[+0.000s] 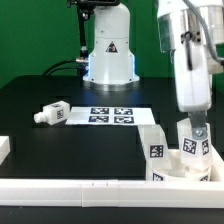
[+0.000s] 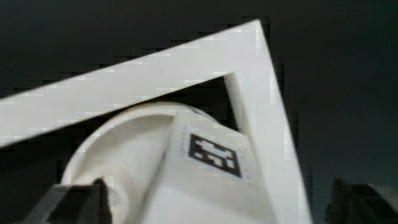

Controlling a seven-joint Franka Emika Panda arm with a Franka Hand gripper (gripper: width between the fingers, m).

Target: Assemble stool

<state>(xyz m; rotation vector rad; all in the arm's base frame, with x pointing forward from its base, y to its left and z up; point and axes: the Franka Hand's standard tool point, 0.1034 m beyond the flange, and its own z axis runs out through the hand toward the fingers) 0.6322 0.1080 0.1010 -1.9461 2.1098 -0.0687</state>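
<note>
A: Where was the stool on the black table [image 1: 40,95]?

B: In the corner of the white rails [image 1: 60,187], at the exterior view's right. The seat [image 1: 188,174] lay there with one leg [image 1: 157,152] upright on it and a second leg [image 1: 193,148] under the gripper [image 1: 192,130]. A third leg [image 1: 52,114] lay well apart.

A: Were the fingers clamped?

B: No; they straddled the second leg. I judged it wanted holding plumb, peg square in its socket, then turning without side push, the rails bracing the seat.
</note>
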